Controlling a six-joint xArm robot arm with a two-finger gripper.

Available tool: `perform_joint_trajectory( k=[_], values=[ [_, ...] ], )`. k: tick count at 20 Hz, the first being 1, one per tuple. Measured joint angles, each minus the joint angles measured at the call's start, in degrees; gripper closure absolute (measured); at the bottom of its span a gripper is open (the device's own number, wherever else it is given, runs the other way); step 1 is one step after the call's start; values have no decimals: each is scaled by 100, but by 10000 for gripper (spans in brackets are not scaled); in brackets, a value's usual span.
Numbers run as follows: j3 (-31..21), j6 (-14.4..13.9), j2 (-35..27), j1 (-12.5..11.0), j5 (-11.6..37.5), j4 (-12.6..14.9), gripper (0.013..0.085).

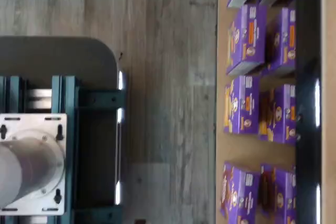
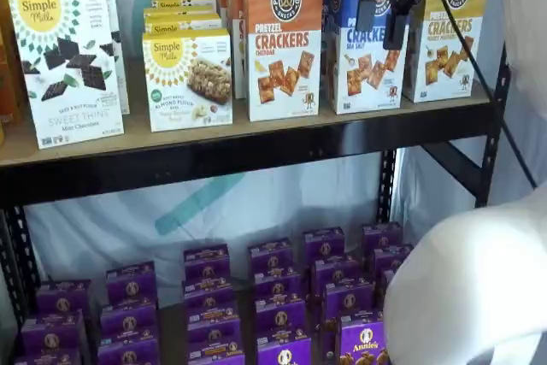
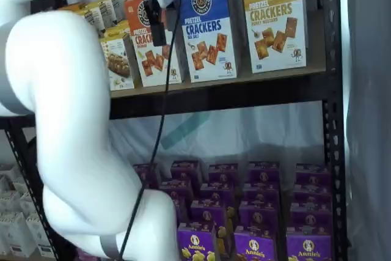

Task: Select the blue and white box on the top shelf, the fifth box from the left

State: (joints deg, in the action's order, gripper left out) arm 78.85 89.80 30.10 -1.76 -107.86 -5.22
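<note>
Nothing was grasped yet: the pincer (image 2: 381,21) hung before the blue box (image 2: 369,55), fingers (image 2: 396,27) parted; reaching in, clenching and pulling remained.

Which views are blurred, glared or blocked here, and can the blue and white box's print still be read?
Wrist view: soft focus, bright glare streaks on the dark mount, purple boxes blurry. In both shelf views the blue and white box is evenly lit and "CRACKERS" is legible, though the gripper covers part of it in one. The white arm blocks much of a shelf view.
</note>
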Motion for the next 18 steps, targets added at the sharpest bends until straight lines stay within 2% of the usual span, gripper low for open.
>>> perform_joint_trajectory(
  k=[3,6,11,18],
  values=[
    [171,-30,-115,-59,56,-250,130],
    [480,-49,-309,-197,51,-649,130],
    [849,-95,-521,-372,122,-1152,130],
    [613,-58,-334,-642,1064,-1765,130]
  ],
)
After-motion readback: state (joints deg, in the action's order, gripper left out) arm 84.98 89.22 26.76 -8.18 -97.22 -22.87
